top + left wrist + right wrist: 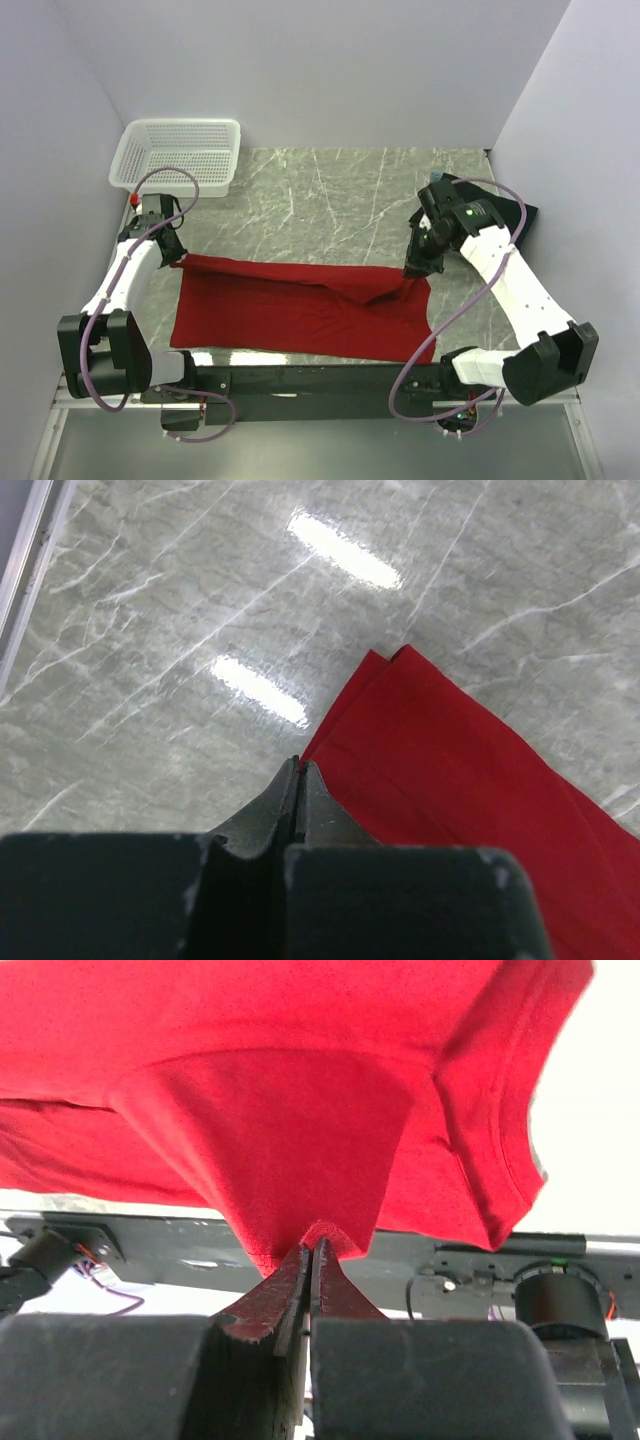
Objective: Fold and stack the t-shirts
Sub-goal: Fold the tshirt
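Observation:
The red t-shirt (300, 312) lies across the near part of the marble table, partly folded over itself. My left gripper (178, 260) is shut on the shirt's far left corner, raised over the table. In the left wrist view the gripper (300, 764) pinches the red cloth (470, 780) at its edge. My right gripper (416, 270) is shut on the far right part of the shirt and holds it raised. In the right wrist view the gripper (317, 1245) grips a fold, and the red shirt (300, 1090) hangs stretched with its collar at the right. A black shirt edge (526, 212) shows behind the right arm. A bit of light blue cloth is in view beside it.
A white mesh basket (180, 150) stands at the far left corner against the wall. Walls close in on the left, back and right. A black rail (300, 378) runs along the near table edge between the arm bases.

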Available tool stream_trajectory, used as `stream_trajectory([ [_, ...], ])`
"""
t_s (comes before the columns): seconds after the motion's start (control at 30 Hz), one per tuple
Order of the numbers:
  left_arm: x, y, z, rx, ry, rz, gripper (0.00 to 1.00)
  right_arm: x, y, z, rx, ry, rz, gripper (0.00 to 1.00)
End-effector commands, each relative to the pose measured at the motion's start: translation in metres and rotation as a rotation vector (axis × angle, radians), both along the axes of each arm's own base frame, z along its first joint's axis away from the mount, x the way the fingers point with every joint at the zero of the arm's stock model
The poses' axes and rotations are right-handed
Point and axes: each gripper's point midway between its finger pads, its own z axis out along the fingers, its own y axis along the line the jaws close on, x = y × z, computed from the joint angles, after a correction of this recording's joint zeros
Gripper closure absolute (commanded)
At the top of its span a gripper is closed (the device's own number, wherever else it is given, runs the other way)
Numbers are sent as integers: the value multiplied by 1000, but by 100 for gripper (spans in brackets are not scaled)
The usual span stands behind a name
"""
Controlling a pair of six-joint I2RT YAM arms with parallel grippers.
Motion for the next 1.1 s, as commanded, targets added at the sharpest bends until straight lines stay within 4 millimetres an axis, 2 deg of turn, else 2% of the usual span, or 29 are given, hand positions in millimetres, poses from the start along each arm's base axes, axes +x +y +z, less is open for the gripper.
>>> stream_trajectory([
  [0.0, -6, 8, 9, 39, -18, 31, 100, -21, -3, -5, -2, 28, -4, 100],
  [0.23, -16, 19, 15, 90, 43, 83, 100, -45, 2, -22, 7, 74, 21, 100],
  [0.33, -17, 22, 19, 100, 51, 101, 83, -52, 5, -31, 5, 97, 32, 100],
  [0.4, -23, 24, 19, 107, 82, 122, 62, -58, 4, -40, -6, 122, 37, 100],
  [0.43, -22, 25, 23, 108, 74, 128, 57, -63, 4, -46, -17, 141, 51, 100],
  [0.47, -24, 27, 24, 111, 80, 136, 44, -67, 3, -49, -22, 157, 59, 100],
  [0.53, -24, 29, 29, 113, 70, 142, 34, -74, 2, -54, -42, 184, 82, 88],
  [0.57, -24, 29, 34, 112, 53, 144, 28, -79, 1, -55, -53, 196, 96, 73],
  [0.63, -20, 25, 38, 88, 27, 136, 27, -78, 1, -51, -52, 179, 106, 62],
  [0.67, -16, 19, 40, 63, 7, 127, 27, -75, 2, -49, -50, 168, 105, 56],
  [0.73, -4, 2, 42, -5, -43, 102, 28, -68, 1, -47, -62, 143, 98, 52],
  [0.83, 13, -34, 34, -113, -67, 31, 28, -52, 0, -54, -83, 131, 76, 52],
  [0.93, 26, -70, 13, -244, -53, -15, 27, -31, 1, -69, -69, 103, 34, 53],
  [0.97, 29, -79, 3, -281, -37, -17, 26, -18, 3, -72, -57, 65, 17, 54],
  [1.07, 32, -96, -22, -374, 3, -28, 26, 5, -1, -87, -66, 36, -11, 56],
])
